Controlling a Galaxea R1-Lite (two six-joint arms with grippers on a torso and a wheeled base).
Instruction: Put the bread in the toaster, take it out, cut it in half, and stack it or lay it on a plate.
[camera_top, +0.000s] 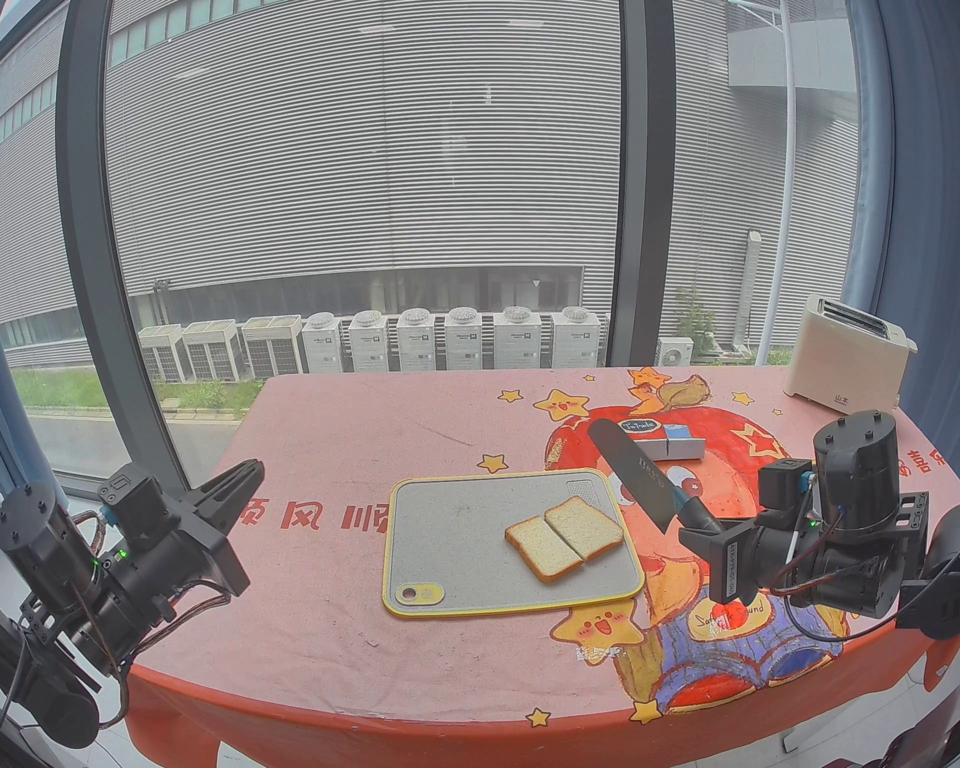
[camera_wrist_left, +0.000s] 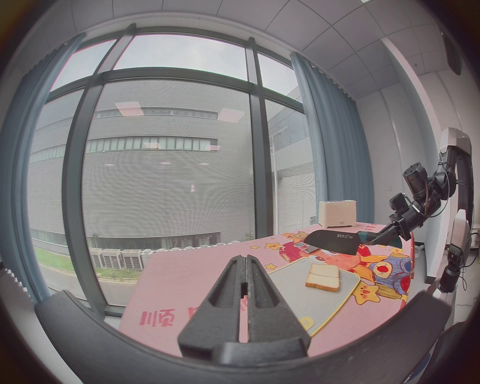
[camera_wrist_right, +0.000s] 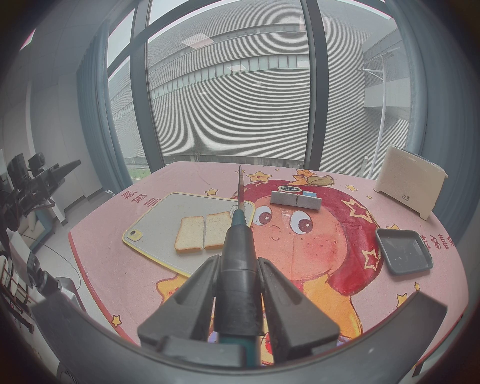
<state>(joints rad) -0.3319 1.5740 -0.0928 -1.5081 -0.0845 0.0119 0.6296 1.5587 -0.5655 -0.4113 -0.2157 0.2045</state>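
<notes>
Bread (camera_top: 545, 548) in two pale halves; right jaws tight on knife (camera_top: 640, 482), left jaws together.

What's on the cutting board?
Two bread halves lie side by side on the cutting board, toward its right end. The knife in the right claw is raised, not resting on it. Board beneath the bread is hidden.

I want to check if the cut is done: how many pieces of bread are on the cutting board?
2. Both lie flat, side by side, on the right part of the cutting board: the left piece nearer the robot, the right piece beside it. None seems hidden.
</notes>
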